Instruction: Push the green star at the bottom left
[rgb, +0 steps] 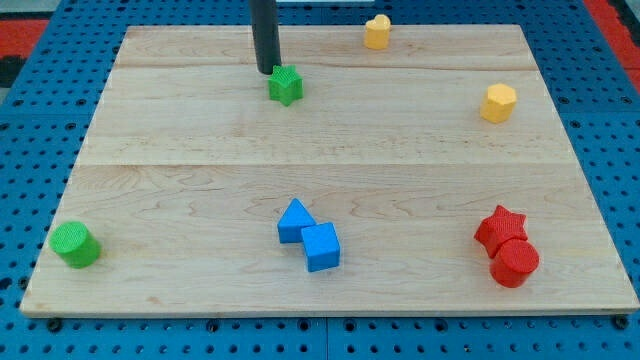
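The green star (286, 85) lies on the wooden board (200, 180) near the view's top, left of centre. My tip (266, 71) is the lower end of a dark rod that comes down from the view's top edge. It stands just to the upper left of the green star, touching or almost touching it. The board's bottom left corner holds a green cylinder (75, 245).
A blue triangle-like block (295, 220) and a blue cube (321, 247) touch at bottom centre. A red star (500, 228) and a red cylinder (514, 263) touch at bottom right. A yellow block (377, 32) sits at the top; a yellow hexagon (497, 103) sits at the right.
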